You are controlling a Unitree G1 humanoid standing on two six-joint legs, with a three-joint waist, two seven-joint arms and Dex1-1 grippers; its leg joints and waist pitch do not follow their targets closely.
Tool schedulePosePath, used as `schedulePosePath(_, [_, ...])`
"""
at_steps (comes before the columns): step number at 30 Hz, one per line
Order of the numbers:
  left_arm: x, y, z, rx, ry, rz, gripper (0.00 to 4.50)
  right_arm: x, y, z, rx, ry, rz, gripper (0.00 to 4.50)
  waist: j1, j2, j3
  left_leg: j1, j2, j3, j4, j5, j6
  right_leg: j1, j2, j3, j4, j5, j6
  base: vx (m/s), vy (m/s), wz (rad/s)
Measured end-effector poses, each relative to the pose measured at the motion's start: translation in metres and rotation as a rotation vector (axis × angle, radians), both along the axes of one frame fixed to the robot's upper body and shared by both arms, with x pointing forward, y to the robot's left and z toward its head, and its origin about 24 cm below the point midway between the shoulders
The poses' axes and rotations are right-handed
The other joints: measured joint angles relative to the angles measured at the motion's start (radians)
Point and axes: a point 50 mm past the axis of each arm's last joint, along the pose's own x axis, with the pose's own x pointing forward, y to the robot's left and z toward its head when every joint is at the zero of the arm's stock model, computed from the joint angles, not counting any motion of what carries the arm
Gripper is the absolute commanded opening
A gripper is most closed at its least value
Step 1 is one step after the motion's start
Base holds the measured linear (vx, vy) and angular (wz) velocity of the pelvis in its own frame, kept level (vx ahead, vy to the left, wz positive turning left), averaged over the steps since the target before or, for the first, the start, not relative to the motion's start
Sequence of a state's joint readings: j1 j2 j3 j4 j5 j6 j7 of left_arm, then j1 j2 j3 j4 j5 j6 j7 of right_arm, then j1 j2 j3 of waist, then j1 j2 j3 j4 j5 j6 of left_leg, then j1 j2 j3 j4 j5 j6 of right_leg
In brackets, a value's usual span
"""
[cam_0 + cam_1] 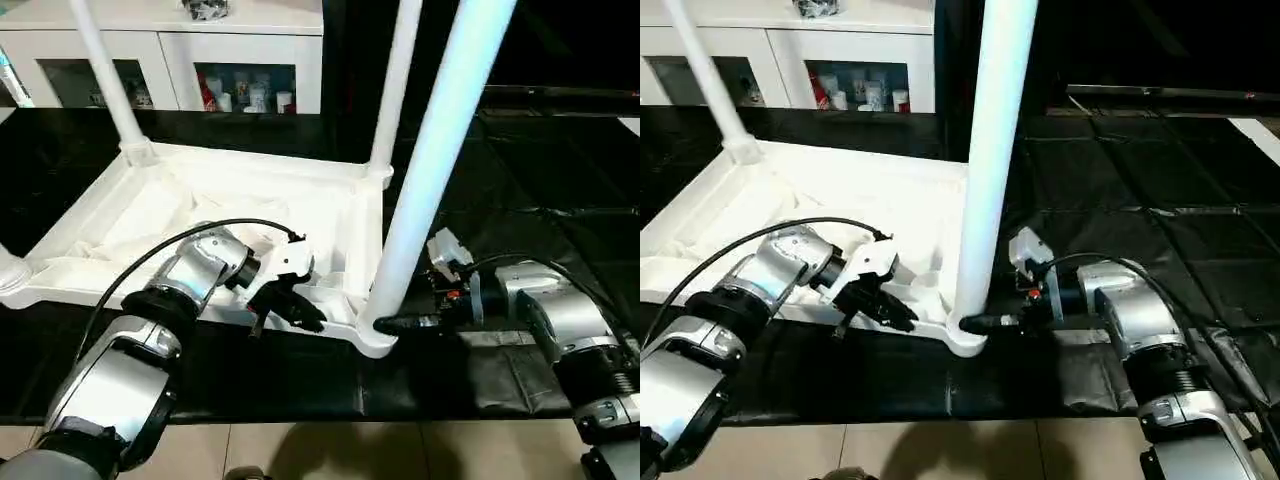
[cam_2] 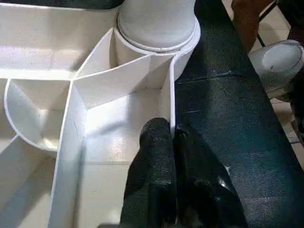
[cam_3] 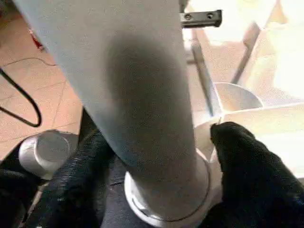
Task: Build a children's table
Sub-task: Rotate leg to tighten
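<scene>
1. Your left hand (image 1: 290,305) is closed, its fingers (image 2: 159,156) pinching the near rim wall of the table top (image 1: 200,215).
2. Your right hand (image 3: 156,166) straddles the base of the near-right leg (image 1: 435,160), one finger each side; contact uncertain.
3. Table top lies underside up on the black worktop (image 1: 560,180), that leg upright in its corner socket (image 1: 375,335).
4. Far legs (image 1: 105,70) stand; white cabinet (image 1: 160,50) behind.
</scene>
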State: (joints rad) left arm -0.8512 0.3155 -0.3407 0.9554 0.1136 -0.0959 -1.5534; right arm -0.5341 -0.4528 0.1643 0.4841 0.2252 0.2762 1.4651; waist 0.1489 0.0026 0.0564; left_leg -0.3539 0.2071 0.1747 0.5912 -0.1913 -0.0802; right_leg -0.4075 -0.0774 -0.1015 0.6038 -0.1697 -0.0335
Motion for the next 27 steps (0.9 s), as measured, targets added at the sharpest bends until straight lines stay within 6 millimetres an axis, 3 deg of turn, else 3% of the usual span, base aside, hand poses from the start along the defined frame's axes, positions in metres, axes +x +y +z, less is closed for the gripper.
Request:
schedulePosePath(11, [-0.001,0.000,0.000,-0.001,-0.001,-0.006,0.00,-0.002,0.001,0.000,0.012,0.016,0.025,2.25,0.000,0.000,0.000,0.000,0.000,0.000,0.000,0.000,0.000,0.000,0.000,0.000,0.000,0.000,0.000,0.000,0.000,0.00])
schedulePosePath(17, [-0.001,-0.003,-0.001,-0.007,0.023,0.014,0.00,-0.003,0.001,-0.003,0.028,0.030,0.000,2.09,0.001,0.000,0.000,0.001,0.000,0.000,0.000,0.000,0.000,0.000,0.000,0.000,0.001,0.000,0.000,0.000,0.000,0.00])
schedulePosePath(23, [0.011,-0.003,-0.004,-0.009,-0.012,0.218,0.00,0.008,0.010,-0.009,0.039,0.003,-0.259,2.06,-0.011,0.000,0.000,0.004,0.000,0.000,0.002,0.002,-0.005,0.003,0.000,0.001,0.006,-0.002,0.004,0.000,0.000,0.00])
schedulePosePath(27, [0.020,-0.019,-0.006,-0.020,-0.045,0.364,0.00,0.020,0.010,-0.011,0.013,-0.034,-0.494,2.02,-0.037,0.000,0.000,0.005,0.000,0.000,0.002,0.002,-0.006,0.005,0.000,0.001,0.005,-0.003,0.005,0.000,0.000,0.00])
